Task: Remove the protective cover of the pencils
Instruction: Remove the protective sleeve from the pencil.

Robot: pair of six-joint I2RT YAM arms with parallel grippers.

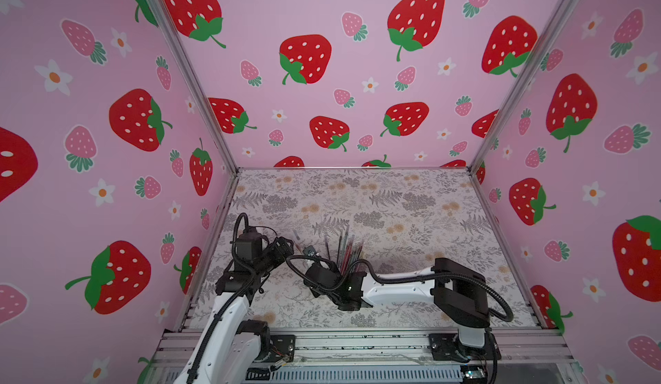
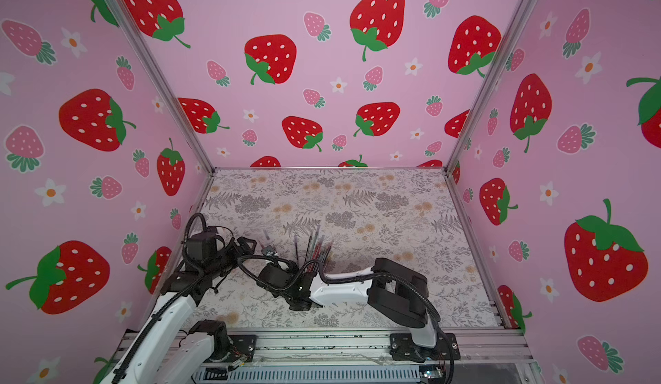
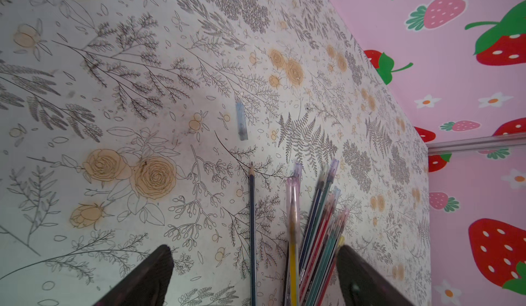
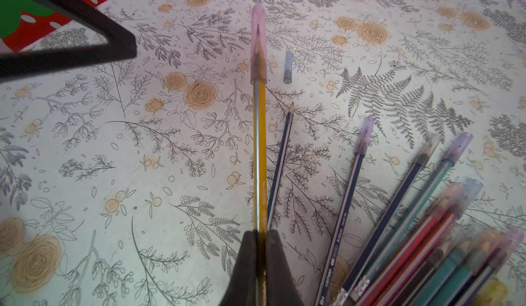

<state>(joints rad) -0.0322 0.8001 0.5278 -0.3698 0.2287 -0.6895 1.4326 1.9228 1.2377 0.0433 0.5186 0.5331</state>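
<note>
Near edge: an aluminium frame rail ran along the near side of the worktop; both arms rose from it.
Right fingers: the right fingers were clamped on the yellow pencil, low on its shaft, with the tip pointing far.
Held pencil's cover: the pink cap sat on its tip, not yet removed.
Left fingers: the left fingers stood spread wide and empty, close to the left of the held pencil. No contact with the cap was visible.
Pencils: the fanned pile lay near the middle of the worktop, just right of the held one. Every visible tip there wore a clear cap.
Bare pencil: a dark blue pencil lay flat between the held pencil and the fan, its point exposed.
Loose cap: a bluish cap lay alone just beyond that point.
Progress (judged): early. One was uncovered, one was in hand, and the whole fan was left.
Surface: a pale botanical print with grey ferns and tan roses, lightly smudged.
Room: pink strawberry-and-daisy walls stood on three sides, with metal posts at the far corners.
</note>
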